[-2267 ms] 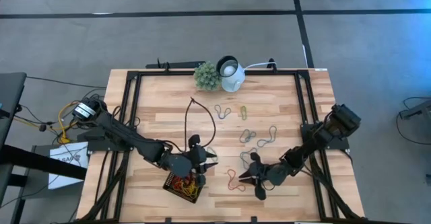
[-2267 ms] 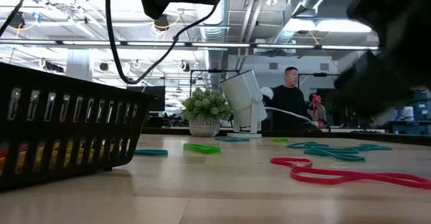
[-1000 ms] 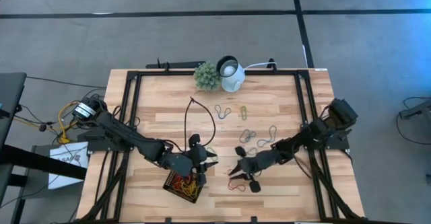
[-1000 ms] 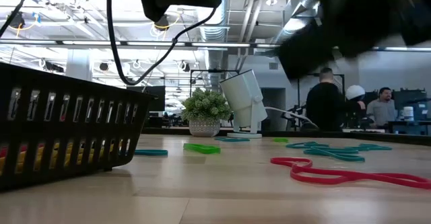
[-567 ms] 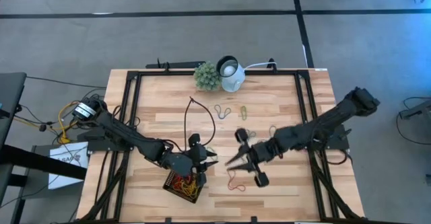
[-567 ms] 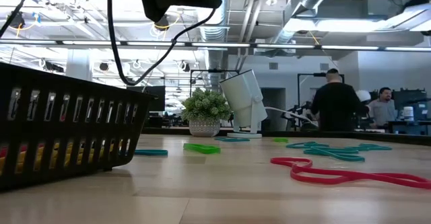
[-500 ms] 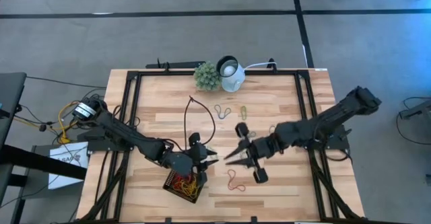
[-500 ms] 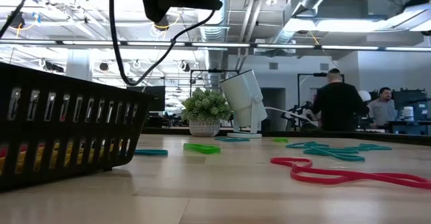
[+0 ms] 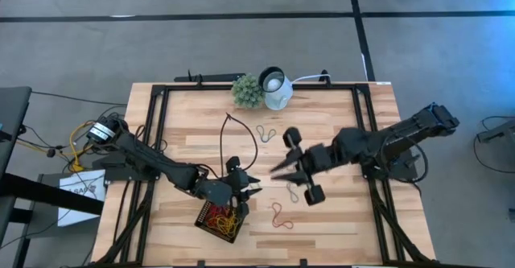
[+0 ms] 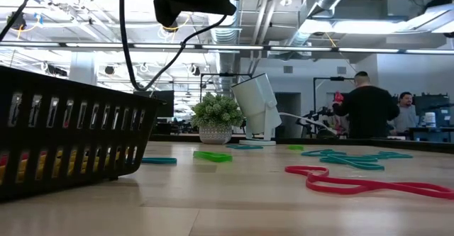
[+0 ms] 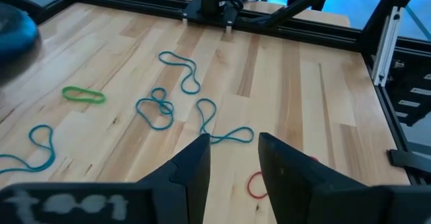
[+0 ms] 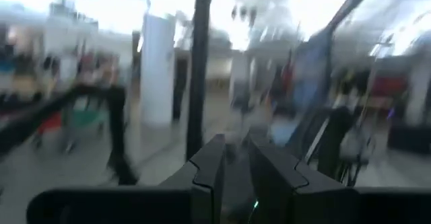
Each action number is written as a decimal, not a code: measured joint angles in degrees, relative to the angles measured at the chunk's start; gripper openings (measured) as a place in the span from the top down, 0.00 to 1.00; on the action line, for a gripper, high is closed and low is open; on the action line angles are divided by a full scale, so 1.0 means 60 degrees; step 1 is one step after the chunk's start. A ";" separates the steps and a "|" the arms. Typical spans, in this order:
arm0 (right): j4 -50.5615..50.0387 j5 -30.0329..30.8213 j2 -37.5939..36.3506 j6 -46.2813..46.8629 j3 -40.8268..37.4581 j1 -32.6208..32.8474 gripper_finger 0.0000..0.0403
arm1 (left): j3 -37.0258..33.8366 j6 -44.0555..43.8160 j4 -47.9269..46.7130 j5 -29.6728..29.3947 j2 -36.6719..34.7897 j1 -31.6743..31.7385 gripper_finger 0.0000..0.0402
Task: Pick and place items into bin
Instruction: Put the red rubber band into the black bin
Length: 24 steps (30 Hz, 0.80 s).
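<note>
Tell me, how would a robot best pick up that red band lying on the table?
Probably from straight above, pinching the red band at its narrow waist, where the two strands run close together. It lies flat and floppy on the table, apart from other bands.

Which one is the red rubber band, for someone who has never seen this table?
Find the wooden table from above, then the black bin near its front edge. Just right of the bin lies the red rubber band, alone on bare wood. The other loose bands farther back are teal or green; only this one is red.
</note>
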 joint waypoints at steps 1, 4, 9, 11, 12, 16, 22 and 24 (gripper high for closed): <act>-0.0361 -0.0011 -0.0110 0.0105 -0.0062 -0.0034 0.84 | 0.0000 -0.0003 -0.0007 0.0038 0.0000 0.0000 0.72; -0.0531 0.0001 -0.0371 0.0213 -0.0544 -0.0052 0.84 | 0.0000 -0.0180 -0.0032 0.0104 0.0000 -0.0013 0.72; 0.0138 0.0017 -0.1295 0.0162 -0.0999 -0.0003 0.84 | 0.0000 -0.1042 -0.0344 0.0443 0.0000 -0.0114 0.72; 0.0099 0.0004 -0.1823 0.0144 -0.1066 -0.0006 0.84 | 0.0000 -0.1244 -0.0461 0.0453 0.0000 -0.0148 0.72; -0.0011 0.0005 -0.2072 0.0144 -0.1066 -0.0010 0.84 | 0.0000 -0.1317 -0.0511 0.0454 0.0000 -0.0165 0.72; -0.0496 0.0031 -0.2885 0.0127 -0.1070 0.0044 0.84 | 0.0000 -0.1348 -0.0504 0.0427 0.0000 -0.0168 0.72; -0.0024 0.0007 -0.3457 -0.0036 -0.1084 -0.0177 0.84 | 0.0000 -0.1333 -0.0499 0.0161 0.0000 -0.0135 0.72; 0.0238 0.0038 -0.3580 -0.0397 -0.1084 -0.0279 0.84 | 0.0000 -0.1326 -0.0488 0.0048 0.0000 -0.0117 0.72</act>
